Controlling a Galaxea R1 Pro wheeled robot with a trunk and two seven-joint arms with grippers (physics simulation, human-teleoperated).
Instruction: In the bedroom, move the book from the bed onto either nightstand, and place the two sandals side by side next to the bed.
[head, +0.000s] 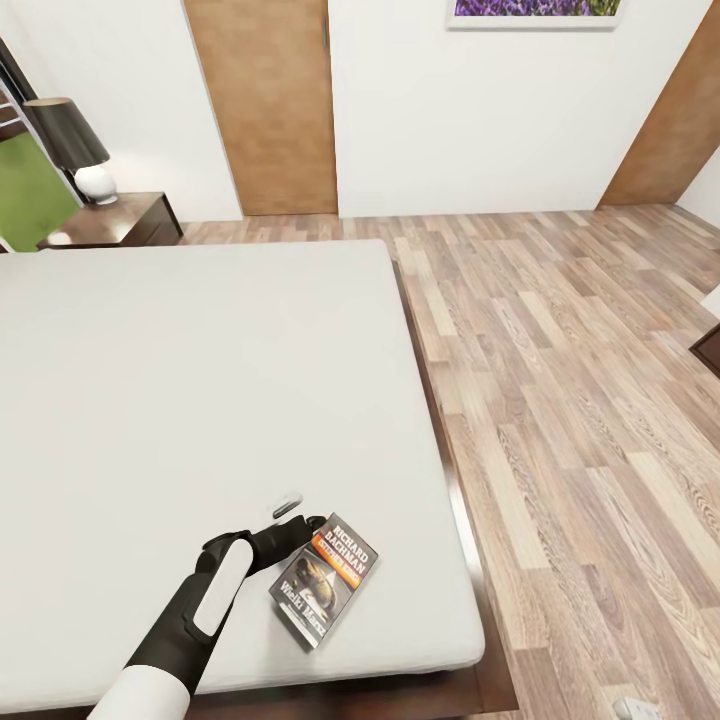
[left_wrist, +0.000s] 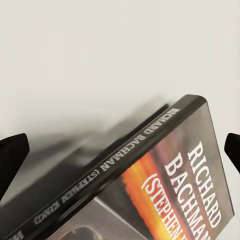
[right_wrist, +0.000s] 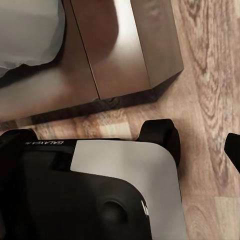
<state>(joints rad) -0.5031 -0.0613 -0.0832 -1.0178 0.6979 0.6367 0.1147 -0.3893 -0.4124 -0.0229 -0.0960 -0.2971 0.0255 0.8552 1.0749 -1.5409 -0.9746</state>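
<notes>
The book (head: 325, 580) lies flat near the front right corner of the bed (head: 200, 380), dark cover up with white "RICHARD BACHMAN" lettering and an orange band. My left gripper (head: 300, 517) reaches in at the book's far left corner, just above the mattress. In the left wrist view the book (left_wrist: 165, 185) is close and slanted, and the two dark fingertips (left_wrist: 11, 152) stand wide apart, open around its upper end without gripping it. A dark nightstand (head: 115, 220) stands beyond the bed's far left corner. My right gripper (right_wrist: 120, 145) hangs open over the floor. The sandals are out of view.
A black-shaded lamp with a white base (head: 88, 160) sits on the nightstand. Wood-plank floor (head: 580, 380) runs along the bed's right side, with a brown door (head: 265, 100) in the far wall. The bed frame's corner (right_wrist: 125, 50) and my dark base (right_wrist: 100, 190) are close together.
</notes>
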